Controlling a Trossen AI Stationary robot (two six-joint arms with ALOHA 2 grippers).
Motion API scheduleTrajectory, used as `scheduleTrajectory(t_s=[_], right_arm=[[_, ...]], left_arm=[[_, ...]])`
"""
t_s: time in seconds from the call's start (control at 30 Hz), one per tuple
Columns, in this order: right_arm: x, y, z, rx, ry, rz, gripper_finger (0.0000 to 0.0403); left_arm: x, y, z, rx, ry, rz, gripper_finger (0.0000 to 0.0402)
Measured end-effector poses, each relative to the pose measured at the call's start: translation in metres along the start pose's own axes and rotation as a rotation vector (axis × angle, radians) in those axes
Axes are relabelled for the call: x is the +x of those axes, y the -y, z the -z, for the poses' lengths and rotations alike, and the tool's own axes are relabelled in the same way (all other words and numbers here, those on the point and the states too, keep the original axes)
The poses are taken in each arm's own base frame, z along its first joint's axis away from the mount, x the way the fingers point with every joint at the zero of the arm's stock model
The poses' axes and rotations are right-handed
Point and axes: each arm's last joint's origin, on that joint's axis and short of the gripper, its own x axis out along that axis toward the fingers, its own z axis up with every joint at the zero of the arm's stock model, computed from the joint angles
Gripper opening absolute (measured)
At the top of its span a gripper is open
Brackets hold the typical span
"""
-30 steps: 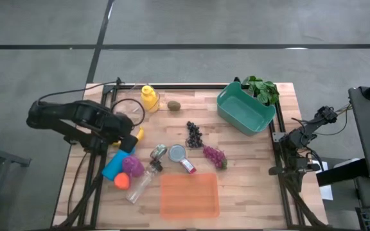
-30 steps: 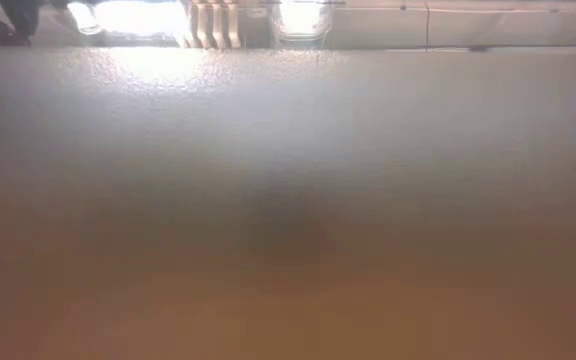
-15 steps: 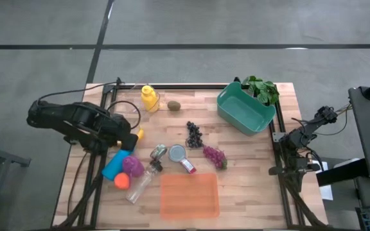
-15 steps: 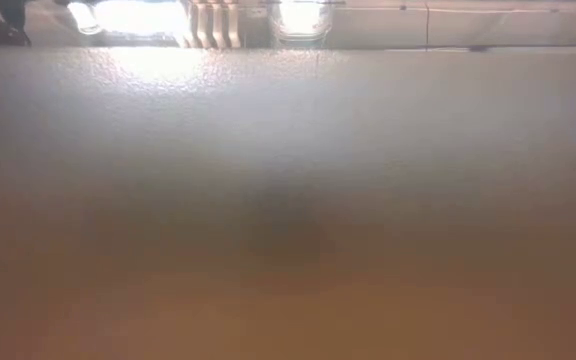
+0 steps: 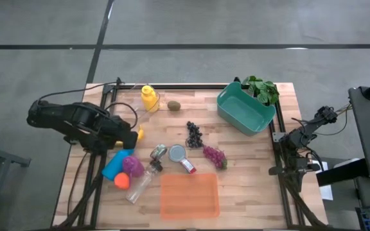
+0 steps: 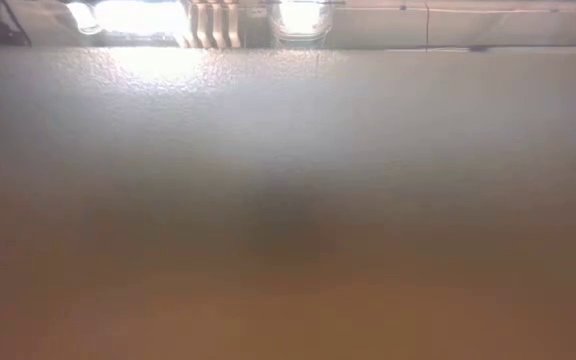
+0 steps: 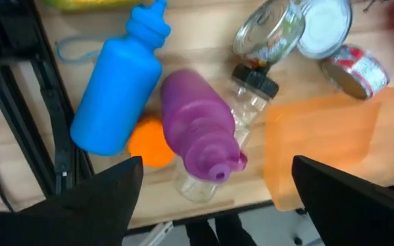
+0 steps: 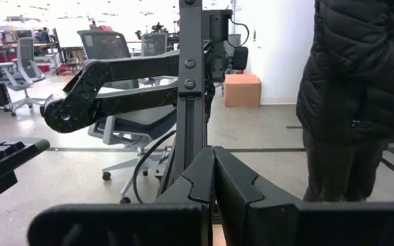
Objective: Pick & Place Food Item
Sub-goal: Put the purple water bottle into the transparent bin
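Observation:
My left gripper (image 7: 214, 198) hangs open over the table's left part, pointing down, and touches nothing. Below it lie a blue bottle (image 7: 115, 89), a purple bottle (image 7: 200, 133) and an orange ball (image 7: 149, 142). In the high view the gripper (image 5: 128, 138) stands next to a yellow banana (image 5: 139, 133). A kiwi (image 5: 174, 105), dark grapes (image 5: 194, 134) and purple grapes (image 5: 214, 156) lie on the wooden table. My right gripper (image 8: 214, 181) is shut and parked level just inside the table's right edge.
A teal bin (image 5: 245, 109) with greens (image 5: 262, 88) behind it stands at the far right. An orange tray (image 5: 189, 195) lies near the front edge. A yellow squeeze bottle (image 5: 149, 98), a clear jar (image 7: 272, 31) and a can (image 7: 354, 68) lie about. A person (image 8: 361, 82) stands beyond the right arm.
My left gripper has rolled about its own axis above the bottles, staying in about the same place. Nothing on the table has moved.

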Motion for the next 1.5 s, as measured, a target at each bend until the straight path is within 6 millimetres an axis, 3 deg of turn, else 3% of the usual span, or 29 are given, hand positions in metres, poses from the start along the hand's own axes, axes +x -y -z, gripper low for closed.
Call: scheduleTrajectory(t_s=[0.57, 1.5], right_arm=[[0.0, 0.0, 0.0, 0.0, 0.0, 0.0, 0.0008], [0.0, 0.0, 0.0, 0.0, 0.0, 0.0, 0.0008]], left_arm=[[0.032, 0.02, 0.032, 0.197, 0.029, -0.134, 0.0384], [0.077, 0.046, 0.04, 0.263, 0.045, -0.291, 0.0376]])
